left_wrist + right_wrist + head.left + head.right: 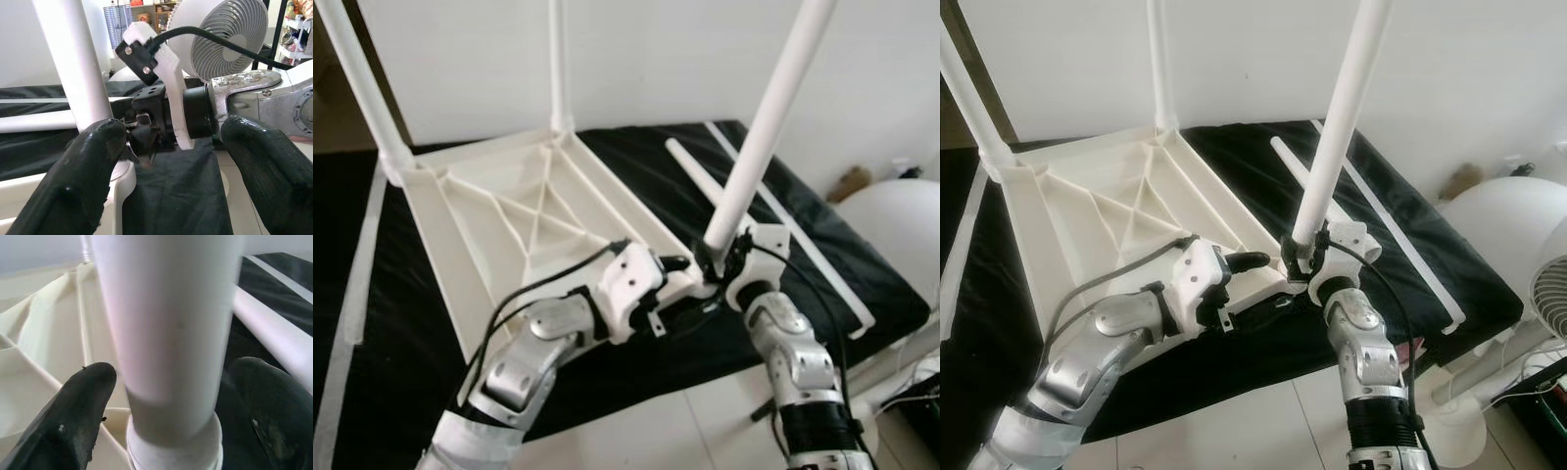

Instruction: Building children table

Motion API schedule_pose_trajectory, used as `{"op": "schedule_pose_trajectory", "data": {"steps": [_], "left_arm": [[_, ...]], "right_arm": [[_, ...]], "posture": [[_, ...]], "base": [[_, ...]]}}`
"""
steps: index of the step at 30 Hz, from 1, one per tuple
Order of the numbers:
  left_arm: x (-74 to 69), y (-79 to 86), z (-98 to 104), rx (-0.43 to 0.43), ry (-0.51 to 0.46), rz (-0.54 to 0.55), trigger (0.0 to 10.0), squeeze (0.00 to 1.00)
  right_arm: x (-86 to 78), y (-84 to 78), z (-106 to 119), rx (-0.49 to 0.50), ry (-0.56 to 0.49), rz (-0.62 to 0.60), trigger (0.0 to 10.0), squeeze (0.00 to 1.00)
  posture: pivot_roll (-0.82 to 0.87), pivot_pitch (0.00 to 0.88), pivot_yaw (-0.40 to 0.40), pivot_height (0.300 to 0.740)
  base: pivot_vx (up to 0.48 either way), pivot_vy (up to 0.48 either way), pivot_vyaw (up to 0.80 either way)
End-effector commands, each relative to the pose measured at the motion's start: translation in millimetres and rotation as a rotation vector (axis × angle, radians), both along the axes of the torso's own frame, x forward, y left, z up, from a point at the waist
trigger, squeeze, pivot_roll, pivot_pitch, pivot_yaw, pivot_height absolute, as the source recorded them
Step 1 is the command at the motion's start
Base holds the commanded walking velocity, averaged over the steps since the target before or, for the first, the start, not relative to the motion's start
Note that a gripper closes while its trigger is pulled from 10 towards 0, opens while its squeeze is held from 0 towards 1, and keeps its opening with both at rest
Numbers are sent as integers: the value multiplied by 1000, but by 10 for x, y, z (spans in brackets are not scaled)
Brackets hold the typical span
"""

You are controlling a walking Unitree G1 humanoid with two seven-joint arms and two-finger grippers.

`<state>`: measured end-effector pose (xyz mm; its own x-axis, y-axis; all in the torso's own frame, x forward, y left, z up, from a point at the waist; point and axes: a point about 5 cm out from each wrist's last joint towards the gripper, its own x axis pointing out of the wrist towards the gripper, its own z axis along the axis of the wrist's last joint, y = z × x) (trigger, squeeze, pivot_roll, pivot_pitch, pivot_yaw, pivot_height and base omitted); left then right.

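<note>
The white table top [480, 225] lies upside down on a black cloth [401, 323]. Two legs [362, 83] [558, 64] stand in its far corners. A third white leg [764, 127] stands in the near right corner socket [122, 178], and my right gripper [720, 257] is open around its base, one black finger on each side [83, 416]. My left gripper [685, 286] is open beside that same corner, and one of its fingers [83, 166] touches the socket. A loose leg [690, 171] lies on the cloth behind.
A long white strip [803, 235] lies along the cloth's right side. A white fan [1552, 294] and a rounded white object [901, 225] stand at the right, close to my right arm. A white wall runs behind the table top.
</note>
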<state>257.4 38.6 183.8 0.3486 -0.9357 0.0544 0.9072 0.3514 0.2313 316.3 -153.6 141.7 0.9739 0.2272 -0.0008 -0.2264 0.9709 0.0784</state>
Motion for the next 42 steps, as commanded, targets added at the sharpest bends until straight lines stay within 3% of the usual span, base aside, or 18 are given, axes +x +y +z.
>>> {"op": "schedule_pose_trajectory", "data": {"steps": [1, 5, 7, 10, 17, 18, 19, 21, 22, 25, 37, 38, 40, 41, 42], "left_arm": [[-3, -14, -20, 9, -8, 3, 10000, 0], [5, -17, -35, 12, -10, 9, 10000, 0], [11, -20, -62, 20, -11, 15, 10000, 0], [23, -15, -93, 27, -6, 21, 10000, 0], [45, -6, -113, 38, -8, 29, 10000, 0], [49, -2, -109, 38, -10, 31, 10000, 0], [55, 2, -105, 37, -12, 36, 10000, 0], [58, 5, -103, 37, -13, 40, 10000, 0], [59, 9, -98, 34, -15, 44, 10000, 0], [52, 11, -91, 28, -18, 49, 10000, 0], [46, 17, -83, 21, -17, 49, 10000, 0], [46, 18, -82, 21, -17, 48, 10000, 0], [47, 20, -81, 21, -17, 48, 10000, 0], [45, 22, -80, 21, -17, 47, 10000, 0], [44, 23, -81, 21, -15, 46, 10000, 0]], "right_arm": [[35, -29, 19, -17, -20, 45, 10000, 0], [53, -57, -11, -53, -19, 87, 10000, 0], [80, -73, -54, -143, -29, 193, 10000, 0], [112, -68, -79, -190, -23, 251, 10000, 0], [281, -104, -29, -277, -36, 299, 9804, 0], [304, -112, -15, -283, -35, 309, 9294, 0], [322, -125, 3, -291, -37, 312, 4078, 0], [330, -133, 13, -293, -40, 313, 4078, 0], [342, -148, 20, -294, -41, 319, 353, 0], [350, -183, -1, -297, -33, 337, 0, 0], [304, -227, -130, -242, 3, 327, 0, 0], [304, -229, -130, -214, 3, 302, 8627, 0], [305, -232, -130, -196, 3, 283, 8627, 0], [299, -217, -125, -177, -2, 277, 10000, 0], [288, -195, -123, -160, -6, 274, 10000, 0]], "posture": [[-44, 4, -49, 740], [-45, 4, -49, 740], [-46, 4, -46, 740], [-50, 5, -45, 740], [-43, 12, -44, 740], [-43, 12, -44, 740], [-35, 13, -49, 740], [-35, 13, -49, 740], [-31, 14, -53, 740], [-25, 20, -60, 740], [-33, 29, -55, 740], [-36, 30, -52, 740], [-36, 30, -52, 740], [-38, 33, -50, 740], [-38, 32, -50, 740]], "base": [[0, 0, 0], [0, 0, 0], [0, 0, 0], [0, 0, 0], [0, 0, 0], [0, 0, 0], [0, 0, 0], [0, 0, 0], [0, 0, 0], [0, 0, 0], [0, 0, 0], [0, 0, 0], [0, 0, 0], [0, 0, 0], [0, 0, 0]]}}
